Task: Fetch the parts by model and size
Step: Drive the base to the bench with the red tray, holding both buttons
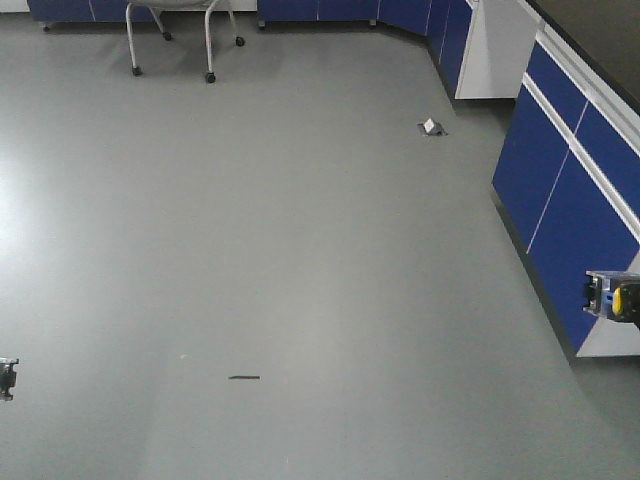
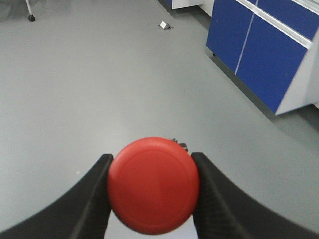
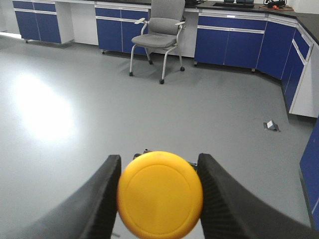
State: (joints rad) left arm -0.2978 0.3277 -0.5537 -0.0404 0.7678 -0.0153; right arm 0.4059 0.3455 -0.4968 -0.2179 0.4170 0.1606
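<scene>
The red push-button switch [image 2: 153,185] faces the left wrist camera with its round mushroom cap, and my left gripper [image 2: 152,159] is shut on it, a black finger [image 2: 92,194] pressing on either side. The yellow push-button switch [image 3: 159,194] sits the same way in my right gripper [image 3: 159,159], which is shut on it. In the front view the yellow switch [image 1: 612,297] shows at the right edge with its dark base and blue trim. A small grey piece [image 1: 8,377] at the left edge is too small to identify. Both switches hang above the grey floor.
Blue cabinets [image 1: 565,200] run along the right, with more along the back wall [image 3: 229,47]. A grey wheeled chair [image 3: 162,30] stands at the back. A small white object [image 1: 431,126] and a short dark streak [image 1: 243,377] lie on the floor.
</scene>
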